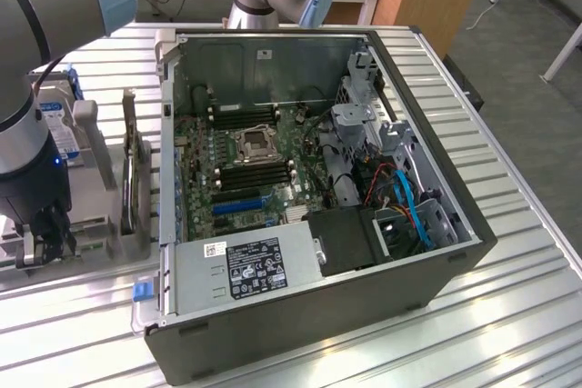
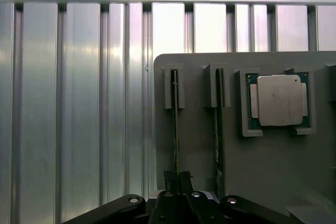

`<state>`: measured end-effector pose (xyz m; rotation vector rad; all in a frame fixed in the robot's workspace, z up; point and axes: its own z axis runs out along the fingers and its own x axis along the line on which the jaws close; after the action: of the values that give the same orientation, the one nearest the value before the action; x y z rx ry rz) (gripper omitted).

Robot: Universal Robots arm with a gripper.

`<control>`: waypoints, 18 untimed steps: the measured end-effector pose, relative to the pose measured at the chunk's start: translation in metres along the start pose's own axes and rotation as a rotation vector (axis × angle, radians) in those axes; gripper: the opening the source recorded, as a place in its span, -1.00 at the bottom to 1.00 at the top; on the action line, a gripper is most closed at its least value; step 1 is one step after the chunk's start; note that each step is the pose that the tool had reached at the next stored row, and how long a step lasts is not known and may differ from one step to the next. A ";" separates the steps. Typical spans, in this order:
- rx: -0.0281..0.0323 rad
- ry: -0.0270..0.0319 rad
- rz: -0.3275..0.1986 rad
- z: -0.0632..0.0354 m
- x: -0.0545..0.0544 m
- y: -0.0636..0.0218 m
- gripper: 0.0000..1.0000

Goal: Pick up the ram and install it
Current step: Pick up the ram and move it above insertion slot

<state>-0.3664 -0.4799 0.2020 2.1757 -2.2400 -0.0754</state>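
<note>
At the exterior view's near left, the gripper [image 2: 177,177] has its jaws narrow, pinching the ram [image 2: 175,114] standing on edge in the grey holder [image 2: 273,177], so it likely needs a straight, untilted lift clear of the neighbouring stick [image 2: 218,124] just beside.

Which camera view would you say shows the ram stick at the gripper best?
The wrist view: the ram stands on edge in the grey holder, with the gripper closed on it. In the exterior view the gripper hides it.
</note>
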 end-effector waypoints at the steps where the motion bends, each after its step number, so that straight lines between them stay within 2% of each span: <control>1: -0.0001 0.0000 0.000 -0.0003 0.000 0.0000 -0.76; 18: -0.0002 0.0027 -0.004 -0.0008 0.000 0.0001 -0.76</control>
<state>-0.3664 -0.4795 0.2028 2.1790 -2.2342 -0.0726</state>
